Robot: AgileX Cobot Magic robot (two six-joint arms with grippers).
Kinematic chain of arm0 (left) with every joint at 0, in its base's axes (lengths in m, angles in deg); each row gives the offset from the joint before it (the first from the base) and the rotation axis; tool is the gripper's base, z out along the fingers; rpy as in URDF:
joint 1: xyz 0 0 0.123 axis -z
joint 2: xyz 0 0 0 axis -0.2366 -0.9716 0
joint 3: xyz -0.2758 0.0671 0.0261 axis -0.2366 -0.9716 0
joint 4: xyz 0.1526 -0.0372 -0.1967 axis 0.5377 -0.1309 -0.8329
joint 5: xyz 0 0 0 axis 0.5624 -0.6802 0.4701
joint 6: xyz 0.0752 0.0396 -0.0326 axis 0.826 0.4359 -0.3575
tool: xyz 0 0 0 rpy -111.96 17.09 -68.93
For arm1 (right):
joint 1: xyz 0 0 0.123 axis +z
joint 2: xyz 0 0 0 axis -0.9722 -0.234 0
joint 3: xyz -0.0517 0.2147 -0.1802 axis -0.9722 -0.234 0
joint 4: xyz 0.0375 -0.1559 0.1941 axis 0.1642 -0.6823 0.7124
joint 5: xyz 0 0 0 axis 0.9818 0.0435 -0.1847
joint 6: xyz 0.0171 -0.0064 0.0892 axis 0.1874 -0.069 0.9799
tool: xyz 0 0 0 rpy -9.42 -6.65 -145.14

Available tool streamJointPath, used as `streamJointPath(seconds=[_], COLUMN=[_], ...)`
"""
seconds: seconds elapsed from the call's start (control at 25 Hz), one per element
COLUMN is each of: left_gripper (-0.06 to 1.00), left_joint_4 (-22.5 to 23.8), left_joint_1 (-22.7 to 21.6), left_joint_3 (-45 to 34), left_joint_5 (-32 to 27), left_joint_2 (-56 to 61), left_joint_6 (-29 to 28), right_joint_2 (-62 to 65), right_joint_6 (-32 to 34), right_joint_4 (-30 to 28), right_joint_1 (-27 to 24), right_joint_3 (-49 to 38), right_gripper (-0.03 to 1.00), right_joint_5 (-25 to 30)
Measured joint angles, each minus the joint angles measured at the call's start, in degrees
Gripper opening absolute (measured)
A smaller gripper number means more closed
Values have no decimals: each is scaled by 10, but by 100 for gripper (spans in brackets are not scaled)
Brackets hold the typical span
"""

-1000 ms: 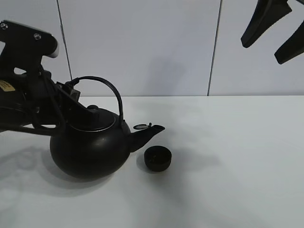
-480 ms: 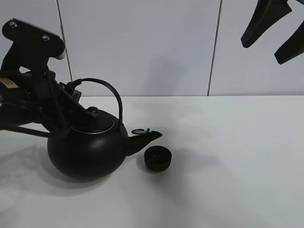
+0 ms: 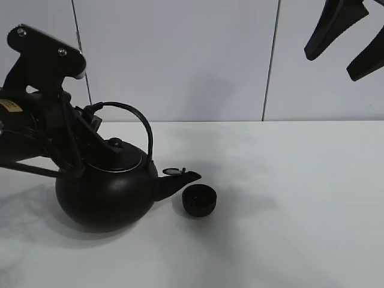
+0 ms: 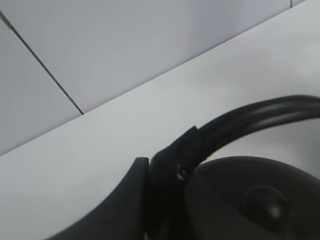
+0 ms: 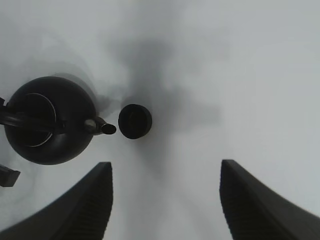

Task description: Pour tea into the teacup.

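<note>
The small matte-black teacup [image 3: 198,200] stands on the white table, also in the right wrist view [image 5: 135,121]. The big black kettle [image 3: 105,192] is just left of it, spout [image 3: 180,179] pointing at the cup's left rim. My left gripper [image 3: 93,120] is shut on the kettle's arched handle [image 4: 250,117] at its left end. In the right wrist view the kettle [image 5: 50,120] shows from above. My right gripper [image 3: 348,36] hangs open and empty high at the upper right, far from both; its fingers [image 5: 80,210] frame the right wrist view.
The white table [image 3: 288,180] runs to a pale panelled wall [image 3: 180,60] behind. The left arm's black body [image 3: 36,102] fills the far left.
The kettle has moved left and down, with its spout lowering and drawing back from over the teacup. The left arm shifted with it. The right gripper and teacup have not moved.
</note>
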Motion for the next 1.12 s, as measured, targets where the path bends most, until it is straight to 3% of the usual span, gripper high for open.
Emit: streamJointPath(seconds=[0.48,1.12], left_gripper=[11,11], left_joint_4=[-23,-26], left_joint_1=[0,0], left_joint_3=[0,36], left_joint_5=[0,-34], left_joint_2=[0,0], left_joint_6=[22,102], right_joint_2=[0,0], right_joint_6=[0,0], right_joint_4=[0,0], right_joint_1=[0,0], right_joint_3=[0,0], right_gripper=[43,43], right_joint_5=[0,-1])
